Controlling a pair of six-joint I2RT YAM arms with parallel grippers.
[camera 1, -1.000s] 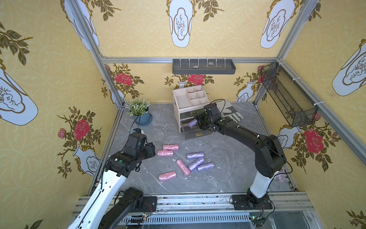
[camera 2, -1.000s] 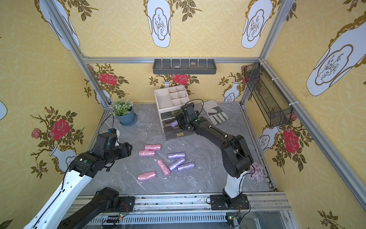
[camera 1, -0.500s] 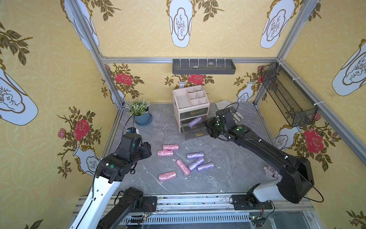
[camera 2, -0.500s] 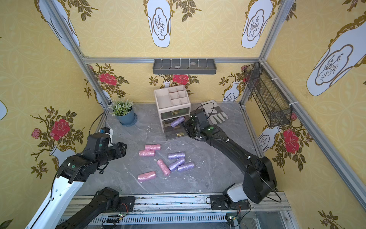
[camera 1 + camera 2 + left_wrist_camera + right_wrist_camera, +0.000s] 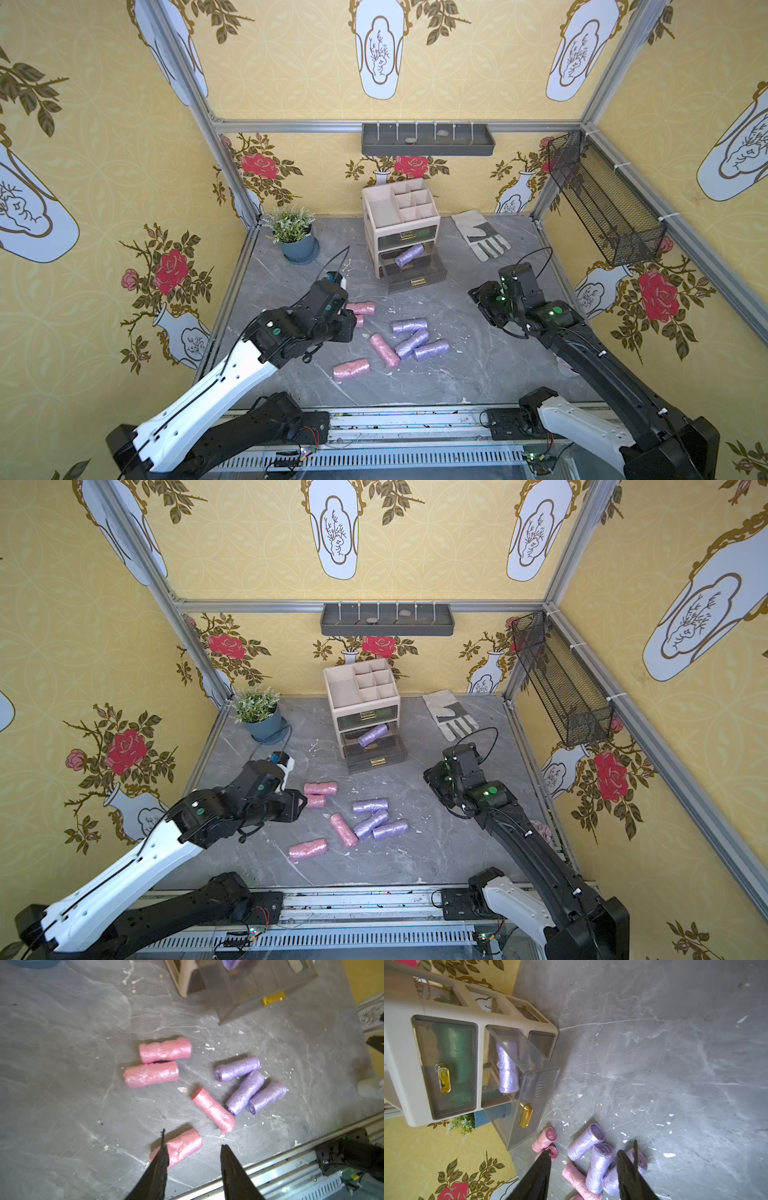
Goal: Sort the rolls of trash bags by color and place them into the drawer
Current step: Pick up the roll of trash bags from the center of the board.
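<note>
The beige drawer chest [image 5: 401, 224] stands at the back; its middle drawer [image 5: 415, 276] is pulled out with one purple roll [image 5: 409, 254] inside. Green rolls [image 5: 452, 1059] show through the shut top drawer. On the floor lie several pink rolls [image 5: 351, 370] and three purple rolls [image 5: 411, 343]. My left gripper [image 5: 347, 324] hovers over the two far pink rolls [image 5: 360, 308], open and empty. In the left wrist view a pink roll [image 5: 182, 1147] lies beneath the left gripper [image 5: 193, 1145]. My right gripper [image 5: 478, 297] hangs open and empty right of the rolls, apart from the chest.
A potted plant [image 5: 293, 232] stands back left and a work glove [image 5: 480, 235] lies right of the chest. A grey tray [image 5: 428, 139] hangs on the back wall, a wire basket [image 5: 604, 203] on the right wall. A metal rail [image 5: 415, 419] bounds the front.
My right gripper has let go of the purple roll in the middle drawer and drawn back to the right. My left gripper has moved right over the pink rolls, its jaws narrowing.
</note>
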